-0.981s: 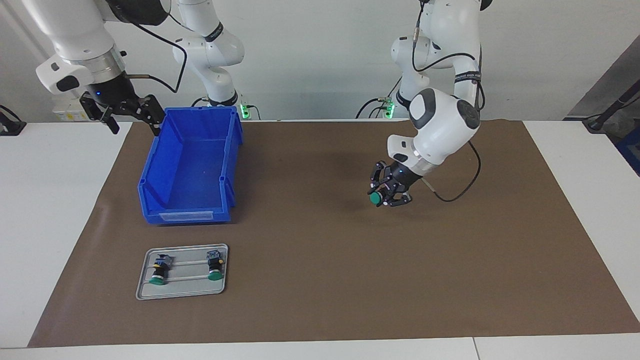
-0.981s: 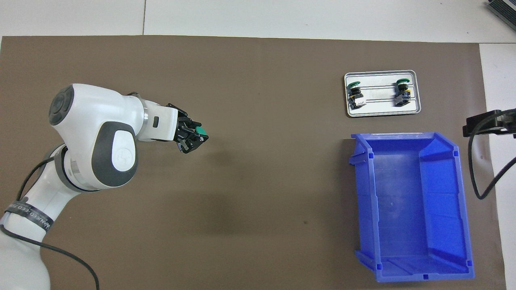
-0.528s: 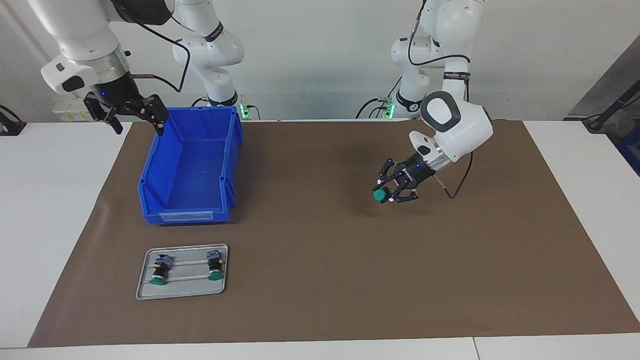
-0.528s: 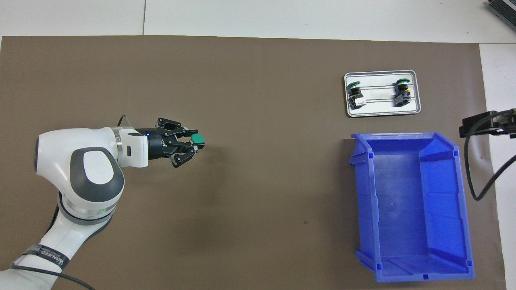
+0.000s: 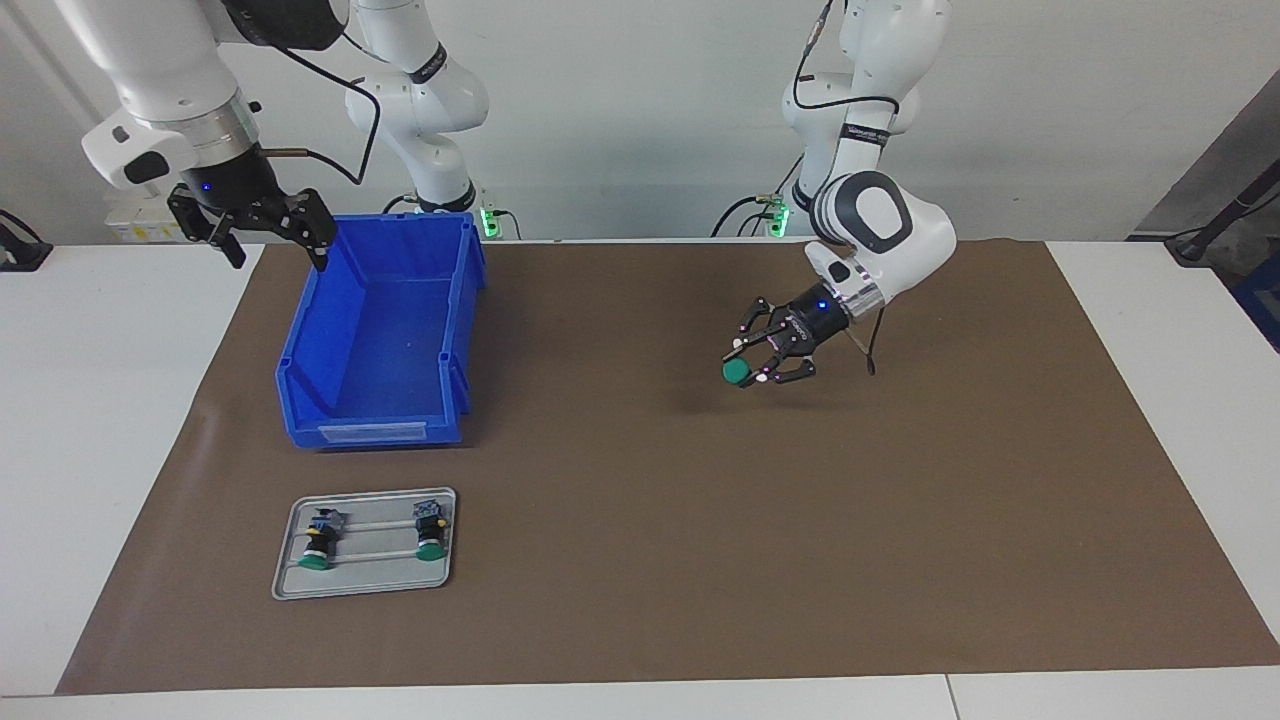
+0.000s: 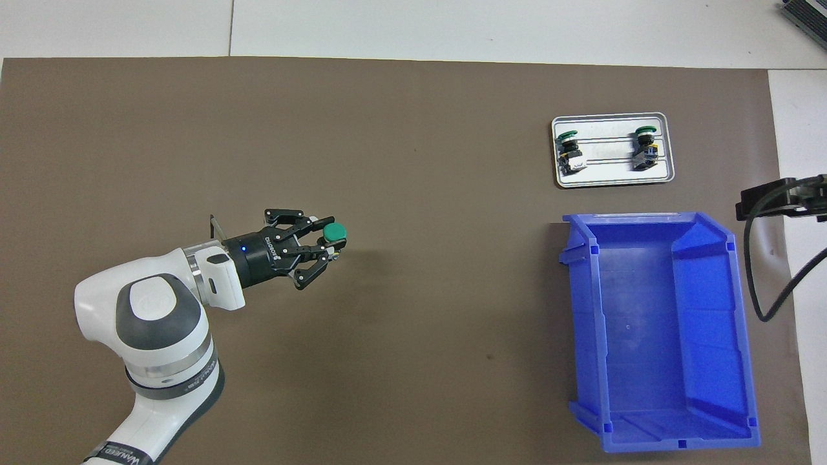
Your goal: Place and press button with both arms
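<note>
Since a second ago the left arm has swung its wrist round: the left jaws point(image 5: 752, 366) sat under the elbow pointing down, now they stick out sideways from the forearm and lie nearly level over the brown mat point(image 5: 640, 560). They have shifted a little toward the robots. The right jaws point(image 5: 262, 222) stayed put.

Left jaws are clenched on the button point(image 5: 737, 372), green cap facing out past the fingertips (body hidden between the fingers). Button is off the surface, in the air over bare mat, shadow on the mat under it.

Right jaws are spread, nothing in them, hovering high up by the bin's corner farthest from the robots at the right arm's end of the surface; that arm waits. In the overhead view only a dark edge of it shows.

Well away from the left jaws, toward the right arm's end: the bin, and just beside it, farther from the robots, a grey tray point(image 6: 612, 179). Two more buttons lie on their sides in the tray, one point(image 6: 568, 150) and another point(image 6: 645, 147), apart, caps pointing away from the robots.
</note>
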Tool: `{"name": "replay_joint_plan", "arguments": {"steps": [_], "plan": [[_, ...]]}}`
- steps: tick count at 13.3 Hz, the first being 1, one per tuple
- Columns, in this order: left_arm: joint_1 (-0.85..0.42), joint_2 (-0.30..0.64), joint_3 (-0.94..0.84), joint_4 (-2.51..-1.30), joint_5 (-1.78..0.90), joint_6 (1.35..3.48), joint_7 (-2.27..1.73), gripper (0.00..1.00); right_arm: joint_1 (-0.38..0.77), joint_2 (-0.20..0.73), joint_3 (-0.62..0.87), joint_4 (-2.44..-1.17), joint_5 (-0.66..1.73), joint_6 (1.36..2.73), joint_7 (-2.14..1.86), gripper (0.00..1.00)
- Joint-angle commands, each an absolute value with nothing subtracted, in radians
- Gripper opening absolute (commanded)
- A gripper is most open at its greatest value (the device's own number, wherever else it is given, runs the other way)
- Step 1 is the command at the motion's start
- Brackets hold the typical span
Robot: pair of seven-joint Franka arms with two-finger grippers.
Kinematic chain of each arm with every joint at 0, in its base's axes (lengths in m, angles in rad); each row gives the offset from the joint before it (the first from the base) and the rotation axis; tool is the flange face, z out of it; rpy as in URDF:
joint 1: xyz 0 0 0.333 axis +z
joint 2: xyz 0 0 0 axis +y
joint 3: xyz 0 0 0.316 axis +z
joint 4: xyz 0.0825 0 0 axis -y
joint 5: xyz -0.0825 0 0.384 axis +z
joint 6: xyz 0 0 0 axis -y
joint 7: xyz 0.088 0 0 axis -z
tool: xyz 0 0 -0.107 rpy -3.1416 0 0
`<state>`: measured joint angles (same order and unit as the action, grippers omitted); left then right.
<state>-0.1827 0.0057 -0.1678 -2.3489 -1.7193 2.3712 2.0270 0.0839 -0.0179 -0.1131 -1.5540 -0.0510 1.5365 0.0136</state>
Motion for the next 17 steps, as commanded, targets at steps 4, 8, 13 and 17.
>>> {"name": "replay_joint_plan", "arguments": {"steps": [4,8,13,17], "plan": [[-0.178,0.089,-0.152,-2.433,-1.966,2.212,2.467,0.00,0.080,-0.044,-0.109,-1.585,-0.044,1.543,0.020,1.00],[-0.146,0.127,-0.150,-2.470,-2.101,2.085,2.638,0.00,0.080,-0.044,-0.109,-1.585,-0.044,1.543,0.020,1.00],[-0.149,0.127,-0.150,-2.511,-2.168,2.059,2.734,0.00,0.080,-0.044,-0.109,-1.585,-0.044,1.543,0.020,1.00],[-0.160,0.130,-0.150,-2.511,-2.166,2.082,2.735,0.00,0.080,-0.044,-0.109,-1.585,-0.044,1.543,0.020,1.00]]}}
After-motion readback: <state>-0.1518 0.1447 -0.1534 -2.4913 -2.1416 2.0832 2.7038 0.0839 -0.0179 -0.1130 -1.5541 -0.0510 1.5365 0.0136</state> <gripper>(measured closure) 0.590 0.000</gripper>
